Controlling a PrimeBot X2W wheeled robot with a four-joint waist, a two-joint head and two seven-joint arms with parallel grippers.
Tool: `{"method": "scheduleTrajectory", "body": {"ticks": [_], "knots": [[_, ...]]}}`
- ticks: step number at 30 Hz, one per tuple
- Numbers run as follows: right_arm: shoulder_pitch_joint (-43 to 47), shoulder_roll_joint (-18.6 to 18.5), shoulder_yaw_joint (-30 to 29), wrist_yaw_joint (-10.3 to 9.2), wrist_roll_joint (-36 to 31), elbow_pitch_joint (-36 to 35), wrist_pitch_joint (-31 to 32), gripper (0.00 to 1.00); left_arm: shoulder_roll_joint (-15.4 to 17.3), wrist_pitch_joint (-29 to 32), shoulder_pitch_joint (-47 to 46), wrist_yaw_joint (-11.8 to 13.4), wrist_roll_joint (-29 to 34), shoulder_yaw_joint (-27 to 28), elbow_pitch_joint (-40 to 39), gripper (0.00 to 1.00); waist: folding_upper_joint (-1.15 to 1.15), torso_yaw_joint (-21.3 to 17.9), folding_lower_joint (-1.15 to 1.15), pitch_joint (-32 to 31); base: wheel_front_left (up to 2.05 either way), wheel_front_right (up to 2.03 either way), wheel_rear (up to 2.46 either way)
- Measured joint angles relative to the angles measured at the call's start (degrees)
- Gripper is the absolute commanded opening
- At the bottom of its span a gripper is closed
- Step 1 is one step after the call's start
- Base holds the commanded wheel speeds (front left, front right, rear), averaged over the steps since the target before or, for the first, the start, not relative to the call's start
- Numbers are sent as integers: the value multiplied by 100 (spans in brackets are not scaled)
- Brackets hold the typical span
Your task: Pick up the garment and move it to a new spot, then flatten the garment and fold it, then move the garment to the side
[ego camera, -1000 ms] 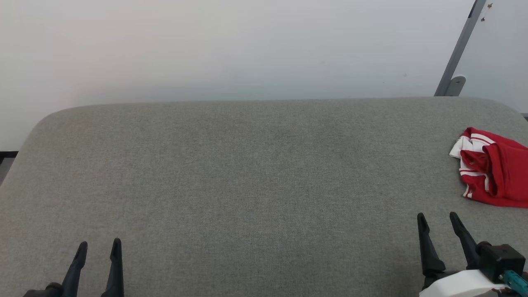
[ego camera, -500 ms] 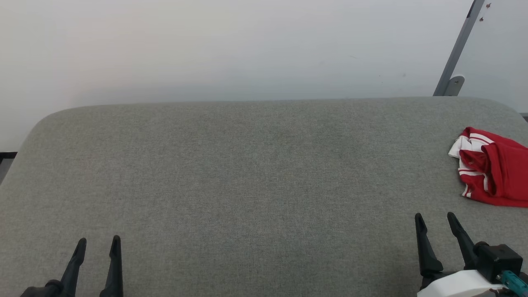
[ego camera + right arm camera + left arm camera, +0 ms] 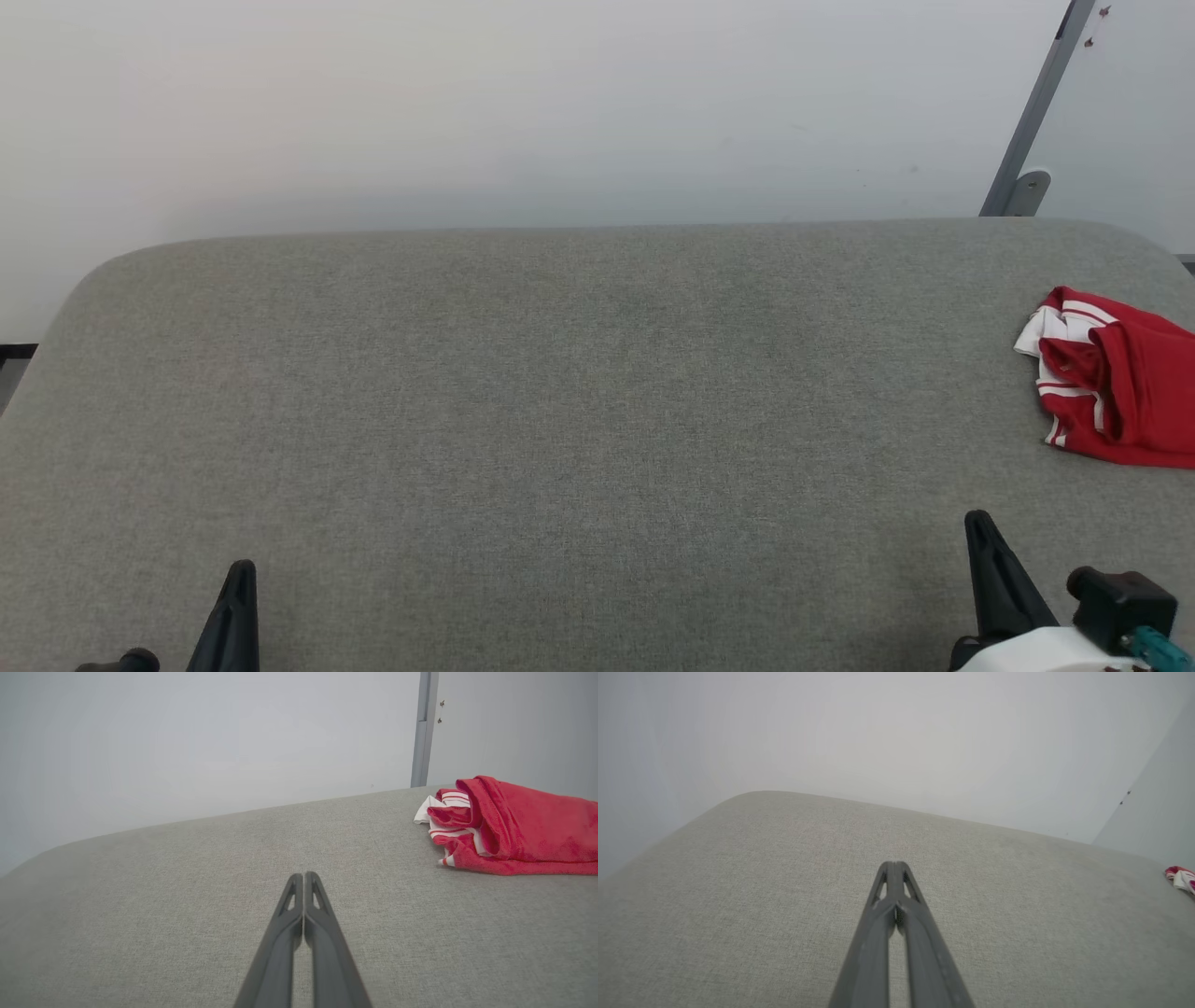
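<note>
likely soft, light, limp garment (image 3: 1125,397), bunched near table's (image 3: 560,392) right edge; best pinched at a raised fold. left claw (image 3: 895,865), right claw (image 3: 303,876): both together, empty.

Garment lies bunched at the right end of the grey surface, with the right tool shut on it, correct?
No. The garment lies bunched at the right end of the grey surface, but the right tool is shut on nothing: the right wrist view shows its fingers pressed together, apart from the cloth.
</note>
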Motion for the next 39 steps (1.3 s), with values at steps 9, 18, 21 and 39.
{"method": "scheduleTrajectory", "body": {"ticks": [9, 18, 21, 39], "knots": [[-100, 3, -26, 0, 976, 16, 208, 0, -60, 234, -160, 0, -859, 13, 116, 0, 0, -5, 0, 17, 0, 0, 0], [-214, 12, -44, -1, 1846, 30, 386, 0, -151, 448, -367, 0, -1671, 37, 223, 0, 0, -10, 0, 34, 0, 0, 0], [-226, 14, -52, -1, 2113, 38, 448, 0, -174, 519, -427, 0, -1911, 47, 259, 0, 0, -12, 0, 40, 0, 0, 0], [-454, 33, -108, -1, 3644, 88, 758, 0, -325, 892, -769, 0, -3301, 108, 421, 0, 0, -22, 0, 76, 0, 0, 0]]}}
